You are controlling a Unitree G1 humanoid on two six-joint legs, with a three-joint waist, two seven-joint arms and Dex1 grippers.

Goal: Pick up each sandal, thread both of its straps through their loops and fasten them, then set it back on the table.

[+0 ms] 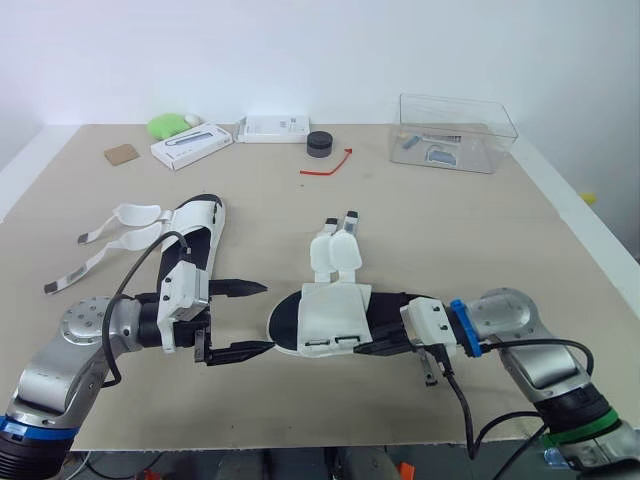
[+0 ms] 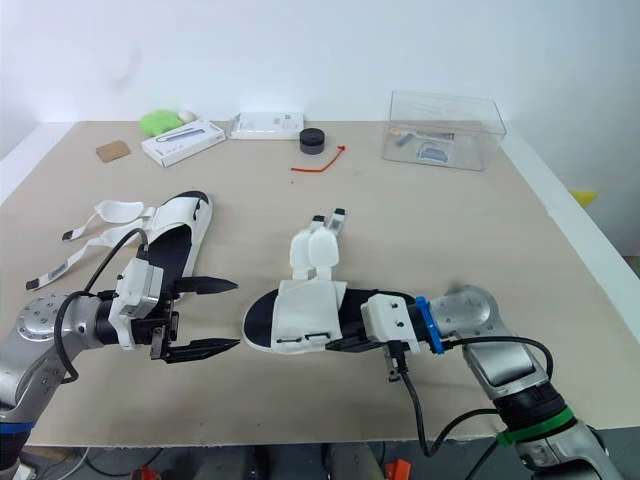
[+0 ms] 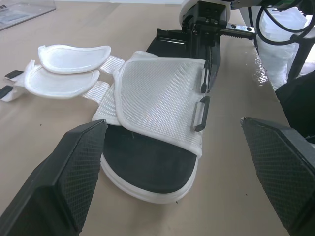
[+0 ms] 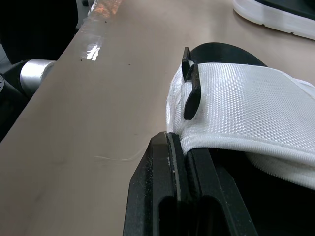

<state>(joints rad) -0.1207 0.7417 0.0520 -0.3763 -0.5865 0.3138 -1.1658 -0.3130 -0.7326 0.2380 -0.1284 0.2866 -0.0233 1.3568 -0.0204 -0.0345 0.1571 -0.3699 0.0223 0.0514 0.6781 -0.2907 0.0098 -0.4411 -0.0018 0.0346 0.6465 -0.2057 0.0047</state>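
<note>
Two white sandals with black soles lie on the tan table. The left sandal has its loose straps spread out to its left. The middle sandal has both padded straps unthreaded and pointing away from me; its two black loops are empty. My left gripper is open just left of that sandal's toe, not touching it. My right gripper is shut on the middle sandal at the loop-side edge of its white upper, fingers pressed together.
Along the far edge stand a clear plastic box, a black round puck, a red cord, two white boxes, a green object and a cardboard scrap. The table's front edge runs close under both arms.
</note>
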